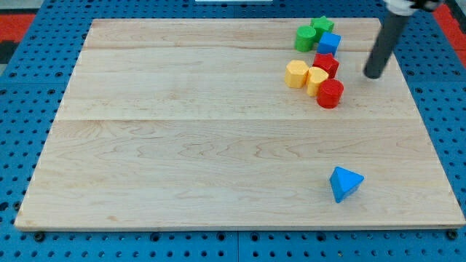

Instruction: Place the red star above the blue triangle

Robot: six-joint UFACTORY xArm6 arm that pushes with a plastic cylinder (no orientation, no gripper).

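Note:
The red star (326,64) lies near the view's top right, in a cluster of blocks. The blue triangle (344,183) lies alone near the view's bottom right, well below the star. My tip (373,74) rests on the board to the right of the red star, a short gap away from it and touching no block.
A red cylinder (330,93) sits just below the star. Two yellow blocks (297,73) (316,80) lie to its left. A blue cube (329,43), a green cylinder (305,38) and a green star (322,27) lie above it. The wooden board (182,145) sits on a blue pegboard.

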